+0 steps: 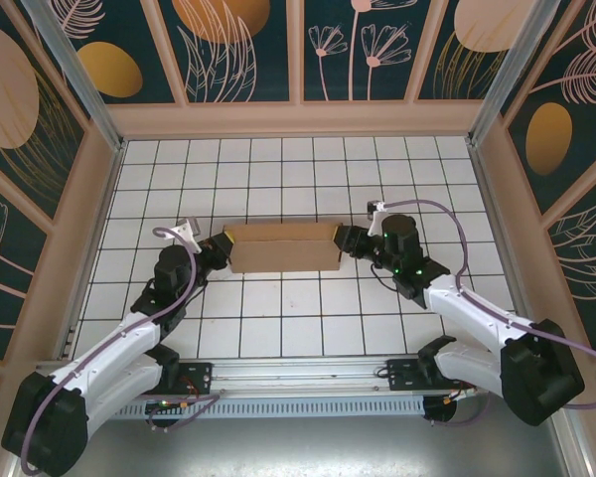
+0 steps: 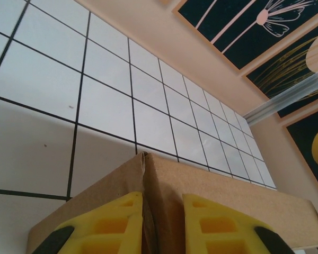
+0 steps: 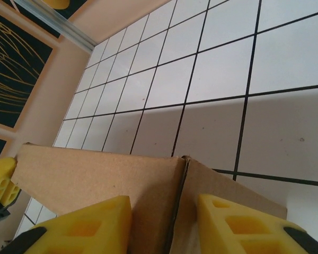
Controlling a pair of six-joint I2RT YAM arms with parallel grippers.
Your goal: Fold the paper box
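Observation:
The paper box [image 1: 283, 246] is a brown cardboard piece, several tiles wide, held up above mid-table between my grippers. My left gripper [image 1: 222, 243] is at its left end. In the left wrist view the yellow fingers [image 2: 111, 222] straddle a standing corner of the box [image 2: 228, 196], one on each wall, closed against the cardboard. My right gripper [image 1: 344, 238] is at the right end. Its fingers [image 3: 238, 225] clamp the box corner [image 3: 95, 169] the same way, the corner seam running up between them. The box's inside is hidden.
The box is held in the air over a white tiled table [image 1: 278, 328] fenced by beige walls with dark floral panels [image 1: 243, 50]. Aluminium posts [image 1: 74, 75] stand at the back corners. Open tiles lie in front of and behind the box.

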